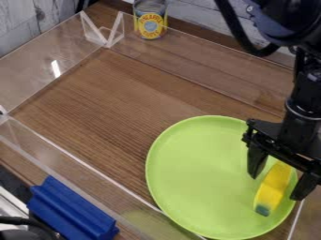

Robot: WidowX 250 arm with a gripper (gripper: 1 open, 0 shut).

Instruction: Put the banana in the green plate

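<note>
The banana [272, 188], small and yellow with a dark greenish tip, lies on the right part of the green plate [201, 173]. My gripper [279, 173] hangs right over it, open, with a black finger on each side of the fruit's upper end. Whether the fingers [254, 161] touch the banana is not clear. The plate is large, round and lime-green and sits at the front right of the wooden table.
A clear plastic wall [51, 150] rims the table on the left and front. A yellow can [150, 22] and a clear stand [100, 33] sit at the back. A blue block [69, 211] lies outside the front wall.
</note>
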